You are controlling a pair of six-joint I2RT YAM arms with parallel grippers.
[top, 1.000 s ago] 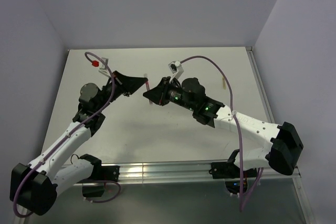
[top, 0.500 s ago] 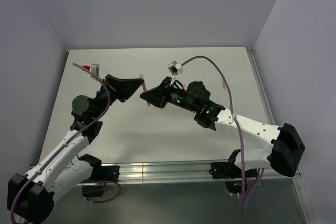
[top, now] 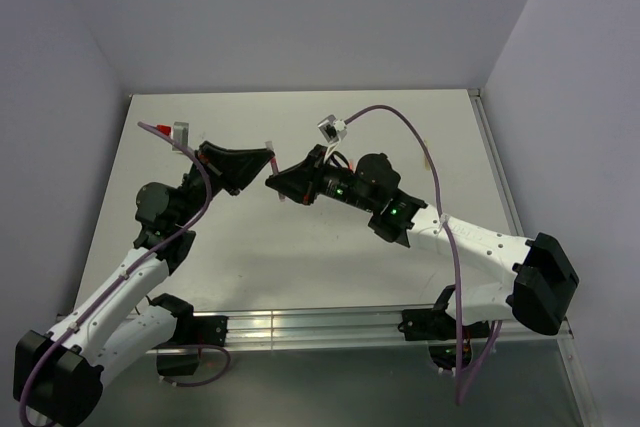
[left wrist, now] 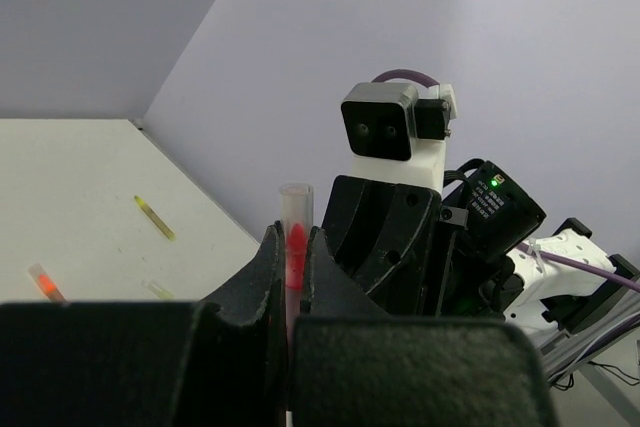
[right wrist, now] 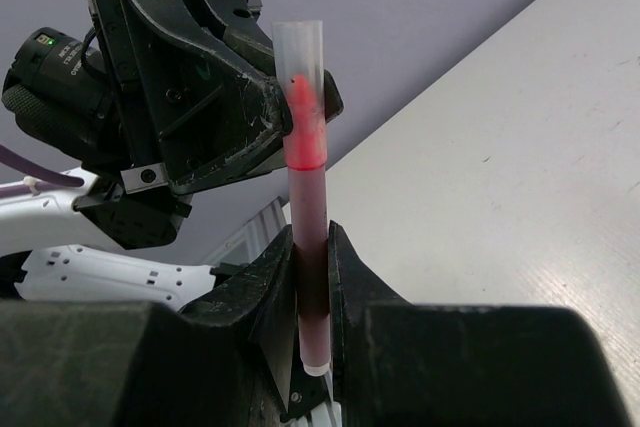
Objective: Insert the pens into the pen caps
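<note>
My right gripper is shut on a red pen and holds it above the table. The pen's red tip sits inside a translucent pen cap. My left gripper is shut on that cap, with the red tip showing through it. In the top view the two grippers meet tip to tip over the table's middle, with the cap's pale end sticking out between them. The left wrist view shows a yellow-olive pen lying on the table.
A pale stub with an orange-red end and a small pale stub lie on the table. A thin pale stick lies at the table's right side. Grey walls close the back and sides, and a metal rail runs along the near edge.
Over the last second my left arm swung its elbow leftward and turned its wrist, and my right gripper shifted slightly left, keeping the jaws about as close together. There is little change in the last half second.
</note>
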